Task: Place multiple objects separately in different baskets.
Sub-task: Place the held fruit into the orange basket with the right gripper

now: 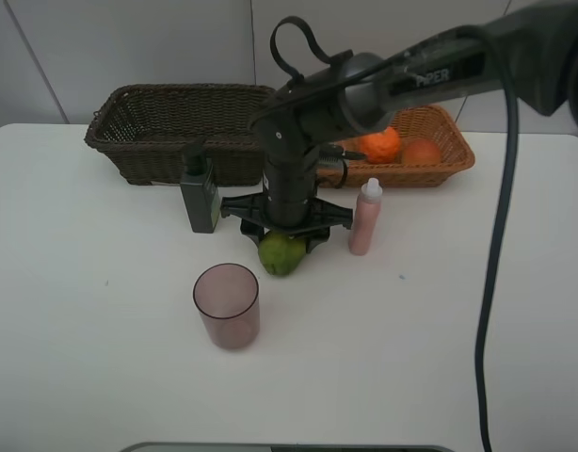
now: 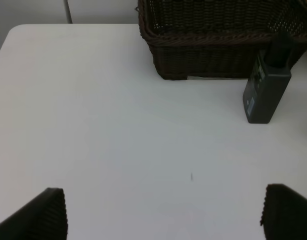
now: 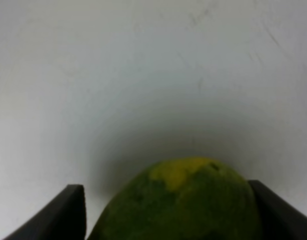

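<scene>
Right gripper [image 1: 285, 235] straddles the green fruit [image 1: 282, 256] on the table [image 1: 72, 358]; can't tell if it's actually pinching. Pump bottle [image 1: 200, 198] and pink bottle [image 1: 366, 218] flank the fruit closely, cup [image 1: 227, 303] near its camera side. Table edges are well away. Left gripper [image 2: 163, 212] gapes wide, holding nothing.
</scene>
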